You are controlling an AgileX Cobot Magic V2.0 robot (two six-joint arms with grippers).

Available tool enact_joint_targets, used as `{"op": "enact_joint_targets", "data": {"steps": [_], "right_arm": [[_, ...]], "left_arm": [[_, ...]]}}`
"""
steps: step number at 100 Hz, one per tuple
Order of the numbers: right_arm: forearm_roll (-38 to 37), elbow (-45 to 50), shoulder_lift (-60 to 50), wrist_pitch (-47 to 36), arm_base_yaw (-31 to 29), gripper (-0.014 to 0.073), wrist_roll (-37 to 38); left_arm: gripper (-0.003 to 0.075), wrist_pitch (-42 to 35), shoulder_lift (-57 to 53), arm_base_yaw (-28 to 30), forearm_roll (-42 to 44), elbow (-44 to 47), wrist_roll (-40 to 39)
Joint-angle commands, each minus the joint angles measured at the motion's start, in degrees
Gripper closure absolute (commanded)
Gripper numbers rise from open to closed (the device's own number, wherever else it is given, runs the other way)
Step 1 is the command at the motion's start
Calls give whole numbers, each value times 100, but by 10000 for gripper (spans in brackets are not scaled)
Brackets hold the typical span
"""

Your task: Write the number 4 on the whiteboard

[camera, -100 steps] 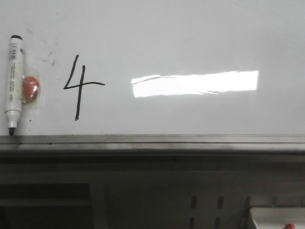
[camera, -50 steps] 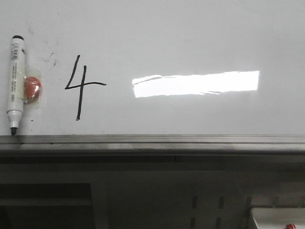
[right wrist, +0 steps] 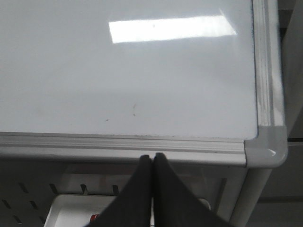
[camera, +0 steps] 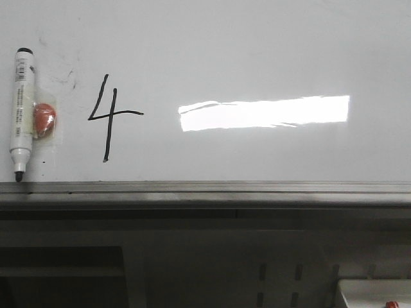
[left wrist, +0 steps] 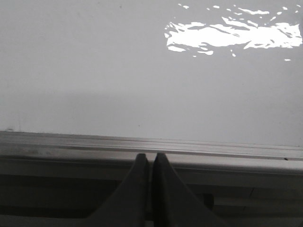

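The number 4 (camera: 108,118) is sitting on the left part of the whiteboard (camera: 257,51), drawn in thin black strokes with an open top, its stem ending a little above the grey rail (camera: 212,188) along the board's near edge. It is reading cleanly: diagonal, crossbar and stem are all joined.

A marker (camera: 20,110) is standing upright at the far left of the board, cap end up, tip down and touching the rail, with an orange-red magnet (camera: 43,119) just beside its barrel. It is well apart from the digit. A bright rectangular light reflection (camera: 263,112) is lying to the right of the 4.

Neither arm is showing in the front view. The left gripper (left wrist: 152,158) is pressed together with nothing between its fingers, pointing at the rail below a blank stretch of board. The right gripper (right wrist: 152,157) is likewise pressed together and empty, near the board's right corner.

Judgement: writing looks finished, and the step in hand is parking. To do it well, both arms should be staying below the rail, clear of the wet ink and of the marker, since any brush could smear the stem or knock the marker loose.
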Motion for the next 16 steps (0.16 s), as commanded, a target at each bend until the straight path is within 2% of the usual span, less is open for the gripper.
{"op": "enact_joint_targets", "data": {"steps": [1,16], "right_arm": [[-59,143,-90,-71,-28,658,36],[-59,143,-90,-71,-28,658,36]], "left_arm": [[741,-260,-144,-30,0,197,-22],[741,-260,-144,-30,0,197,-22]]}}
